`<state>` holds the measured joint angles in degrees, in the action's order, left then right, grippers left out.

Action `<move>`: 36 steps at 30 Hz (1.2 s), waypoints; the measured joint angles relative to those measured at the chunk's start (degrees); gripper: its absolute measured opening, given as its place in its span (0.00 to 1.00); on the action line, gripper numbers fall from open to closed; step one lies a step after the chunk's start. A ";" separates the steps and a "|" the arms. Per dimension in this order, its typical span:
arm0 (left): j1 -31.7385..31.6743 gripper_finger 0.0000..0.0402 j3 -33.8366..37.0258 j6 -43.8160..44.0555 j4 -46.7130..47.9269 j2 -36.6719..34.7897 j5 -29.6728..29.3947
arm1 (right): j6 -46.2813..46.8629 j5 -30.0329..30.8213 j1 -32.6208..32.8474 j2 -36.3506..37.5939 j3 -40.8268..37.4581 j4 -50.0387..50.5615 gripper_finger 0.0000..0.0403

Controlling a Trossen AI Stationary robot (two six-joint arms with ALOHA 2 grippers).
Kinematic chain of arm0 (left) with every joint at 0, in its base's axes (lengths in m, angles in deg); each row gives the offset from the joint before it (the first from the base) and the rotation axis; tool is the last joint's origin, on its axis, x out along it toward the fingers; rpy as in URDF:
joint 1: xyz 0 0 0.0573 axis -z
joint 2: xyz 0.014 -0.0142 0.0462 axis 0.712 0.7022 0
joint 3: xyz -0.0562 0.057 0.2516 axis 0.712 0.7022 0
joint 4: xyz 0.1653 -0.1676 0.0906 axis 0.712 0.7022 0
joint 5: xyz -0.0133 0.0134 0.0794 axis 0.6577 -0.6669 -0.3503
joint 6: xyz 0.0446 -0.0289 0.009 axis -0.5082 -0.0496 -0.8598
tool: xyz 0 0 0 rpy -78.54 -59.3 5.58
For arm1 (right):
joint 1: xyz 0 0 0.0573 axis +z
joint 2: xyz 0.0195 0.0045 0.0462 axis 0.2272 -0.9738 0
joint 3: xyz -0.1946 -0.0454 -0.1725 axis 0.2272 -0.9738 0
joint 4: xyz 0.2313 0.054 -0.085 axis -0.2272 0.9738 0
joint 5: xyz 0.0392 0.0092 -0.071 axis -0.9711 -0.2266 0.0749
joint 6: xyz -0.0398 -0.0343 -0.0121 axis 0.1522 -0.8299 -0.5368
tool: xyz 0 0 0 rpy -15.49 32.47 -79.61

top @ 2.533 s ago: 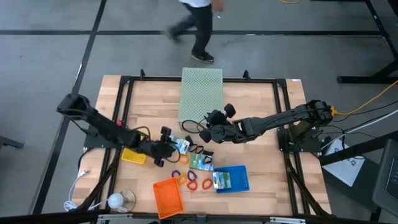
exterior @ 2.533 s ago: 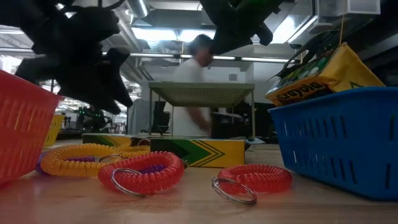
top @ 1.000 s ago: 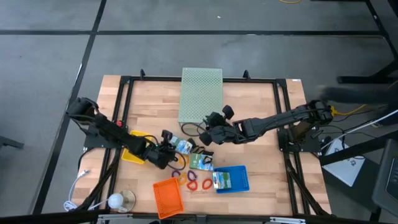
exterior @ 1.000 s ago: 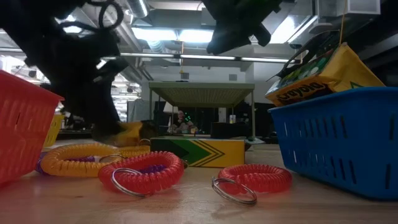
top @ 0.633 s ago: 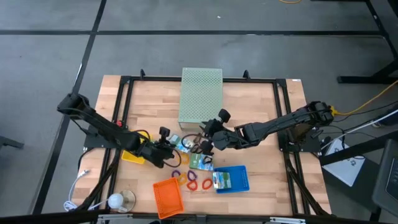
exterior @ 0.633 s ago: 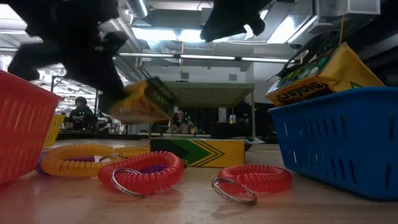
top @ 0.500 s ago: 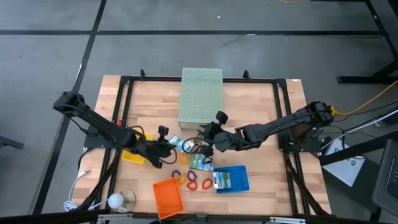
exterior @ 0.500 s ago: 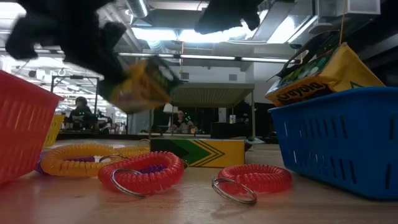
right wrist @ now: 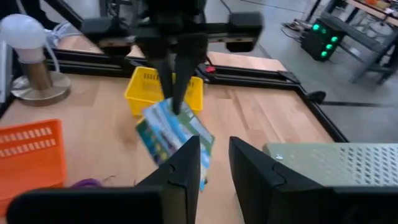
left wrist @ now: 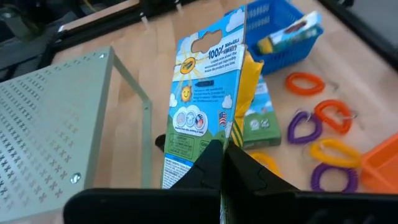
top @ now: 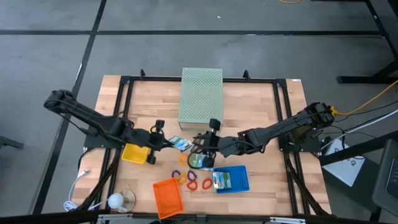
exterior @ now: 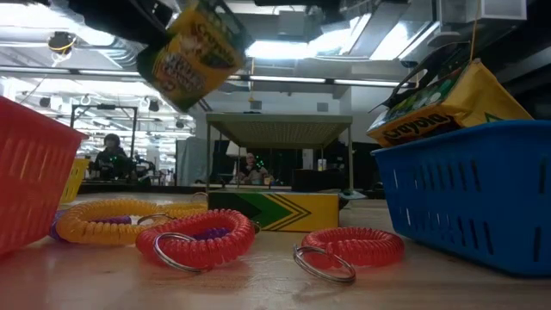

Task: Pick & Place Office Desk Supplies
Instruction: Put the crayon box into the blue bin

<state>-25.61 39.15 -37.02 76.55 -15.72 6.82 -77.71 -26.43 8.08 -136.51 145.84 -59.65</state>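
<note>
- High view: the blue tray point(top: 238, 180) near the desk's front edge holds one printed packet point(top: 221, 180); in the low view that packet's yellow end leans out over the blue rim.
- The orange tray point(top: 167, 198) at the front and the yellow tray point(top: 134, 152) on the left show nothing inside that can be made out.
- The left gripper point(top: 163, 144), its fingers clamped shut on the edge of a crayon packet point(top: 181, 144), holds it in the air just right of the yellow tray; the left wrist view shows the packet point(left wrist: 208, 115) upright between the fingers.
- The right gripper point(top: 200, 145) hangs beside it with its fingers parted and nothing between them; the right wrist view looks past them at the lifted packet point(right wrist: 175, 138).
- Coiled rings point(top: 191, 183) in orange, red and purple lie on the desk point(top: 249, 106) between the orange and blue trays, beside another packet point(top: 199, 162) lying flat.
- Compared with a second ago, the held packet has risen from near the desk surface to well above it in the low view, and the right gripper has moved toward the desk's front edge.
</note>
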 joint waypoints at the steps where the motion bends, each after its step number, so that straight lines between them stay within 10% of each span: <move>1: -0.56 0.00 0.00 0.03 -0.17 -0.39 1.09 | -0.02 -0.40 0.02 0.00 0.00 -0.16 0.22; 16: -6.09 0.00 0.00 -1.46 -0.86 -1.53 7.70 | -2.69 -3.57 -0.22 -2.75 0.02 -5.67 0.48; 36: -6.03 0.00 0.09 -2.45 -3.69 -1.51 10.71 | -0.90 -9.34 -2.41 -4.32 0.06 -6.18 0.37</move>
<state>-31.64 39.24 -39.47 72.86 -17.23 17.52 -78.61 -35.77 5.67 -140.82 145.90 -65.84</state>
